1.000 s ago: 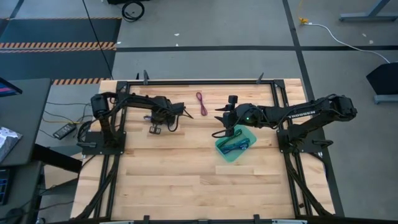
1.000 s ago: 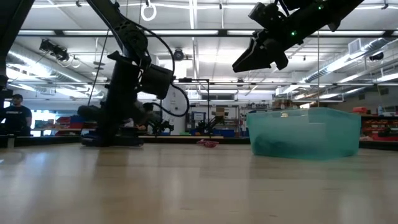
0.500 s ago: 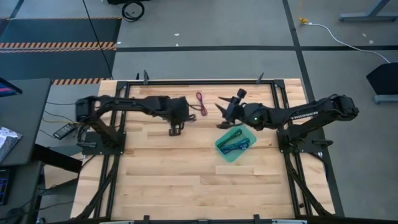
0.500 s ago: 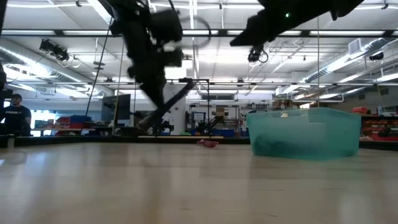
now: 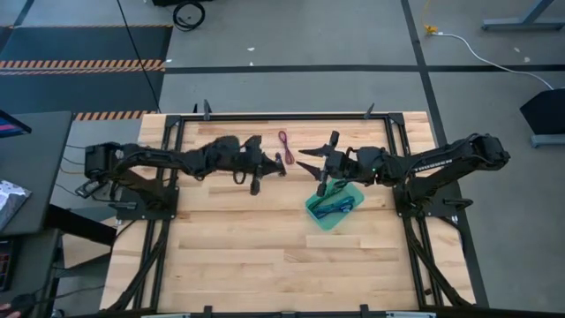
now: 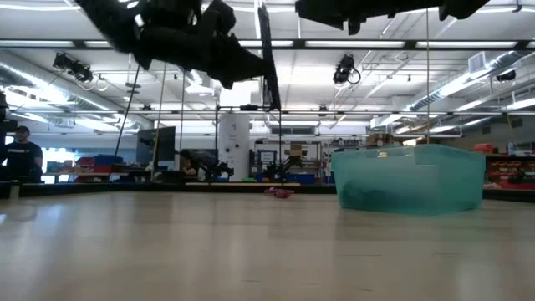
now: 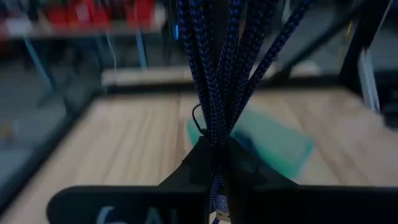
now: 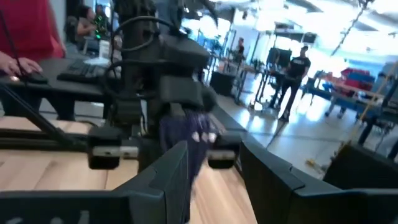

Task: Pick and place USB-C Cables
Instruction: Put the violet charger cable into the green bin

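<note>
My left gripper reaches level toward the table's right and is shut on a purple-blue cable bundle, high above the wood. The low view shows that bundle as a dark upright strand. My right gripper faces it from the right, open, above the left corner of the teal tray. In the right wrist view the bundle hangs beyond my open right gripper. Blue and green cables lie in the tray. A maroon cable lies flat on the table by the far edge. My left gripper pinches the purple-blue bundle between its two fingers, with several strands gathered at the pinch. The fingers are level, coming from the table's left and lying across the bundle. The bundle is lifted clear and stands roughly upright, its strands fanning out away from the pinch.
The tray stands right of the table's middle, and the maroon cable lies beyond it toward the far edge. A black frame runs around the table. Bare wood spreads toward the near edge. People stand in the room behind.
My left arm has stretched out toward the table's right and risen, carrying the purple-blue bundle toward my right gripper. My right gripper has risen out of the low view's top and stayed open above the tray's left corner.
</note>
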Controlling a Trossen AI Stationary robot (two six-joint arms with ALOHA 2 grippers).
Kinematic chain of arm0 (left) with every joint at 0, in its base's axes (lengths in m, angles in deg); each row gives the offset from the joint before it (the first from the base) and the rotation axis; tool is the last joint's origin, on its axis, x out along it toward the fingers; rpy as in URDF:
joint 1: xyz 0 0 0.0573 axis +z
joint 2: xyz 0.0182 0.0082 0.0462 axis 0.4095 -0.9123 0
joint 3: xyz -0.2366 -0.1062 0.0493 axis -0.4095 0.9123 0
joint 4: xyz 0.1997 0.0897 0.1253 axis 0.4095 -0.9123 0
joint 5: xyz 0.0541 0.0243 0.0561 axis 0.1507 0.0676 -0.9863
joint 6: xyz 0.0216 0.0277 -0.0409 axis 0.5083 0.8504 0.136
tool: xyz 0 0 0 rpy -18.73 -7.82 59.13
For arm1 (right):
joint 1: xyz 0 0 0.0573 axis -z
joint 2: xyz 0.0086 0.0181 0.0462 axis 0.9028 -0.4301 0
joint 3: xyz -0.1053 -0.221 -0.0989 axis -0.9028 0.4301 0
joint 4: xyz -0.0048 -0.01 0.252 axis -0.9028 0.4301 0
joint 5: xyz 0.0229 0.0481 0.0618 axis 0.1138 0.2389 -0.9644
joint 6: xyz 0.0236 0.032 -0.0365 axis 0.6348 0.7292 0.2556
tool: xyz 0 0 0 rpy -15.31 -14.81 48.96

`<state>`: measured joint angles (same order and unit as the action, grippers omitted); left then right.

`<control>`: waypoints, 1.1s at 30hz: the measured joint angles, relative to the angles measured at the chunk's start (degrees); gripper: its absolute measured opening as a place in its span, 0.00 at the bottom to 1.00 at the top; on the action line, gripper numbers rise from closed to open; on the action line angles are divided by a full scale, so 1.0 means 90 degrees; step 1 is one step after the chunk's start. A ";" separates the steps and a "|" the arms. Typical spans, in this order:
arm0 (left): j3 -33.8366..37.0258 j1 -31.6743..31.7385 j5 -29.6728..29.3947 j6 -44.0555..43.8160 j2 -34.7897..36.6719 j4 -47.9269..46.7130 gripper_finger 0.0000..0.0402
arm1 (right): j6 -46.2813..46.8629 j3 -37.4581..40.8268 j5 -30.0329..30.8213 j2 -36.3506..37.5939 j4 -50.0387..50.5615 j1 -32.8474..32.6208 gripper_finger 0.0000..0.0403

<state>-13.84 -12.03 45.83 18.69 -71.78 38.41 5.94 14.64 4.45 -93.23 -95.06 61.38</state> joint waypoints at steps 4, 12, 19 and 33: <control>0.0656 0.0044 -0.0008 -0.0193 -0.0124 0.1685 0.05 | 0.0044 0.0002 -0.0145 -0.0005 0.0083 -0.0033 0.38; 0.0655 0.0097 -0.0534 -0.0533 -0.0179 0.1638 0.05 | 0.0346 0.0000 -0.0169 -0.0498 -0.0260 0.0095 0.38; 0.0303 0.0132 -0.0583 -0.0529 -0.0184 0.0870 0.05 | 0.0117 -0.0092 -0.0146 -0.1492 -0.1245 0.0205 0.46; 0.0227 -0.0162 -0.0578 -0.0203 -0.0208 0.0364 0.05 | 0.0094 -0.0607 0.0528 -0.2294 -0.1355 0.0178 0.75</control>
<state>-11.79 -13.49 40.63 16.86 -73.65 41.69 6.79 9.18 9.20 -113.88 -107.26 62.98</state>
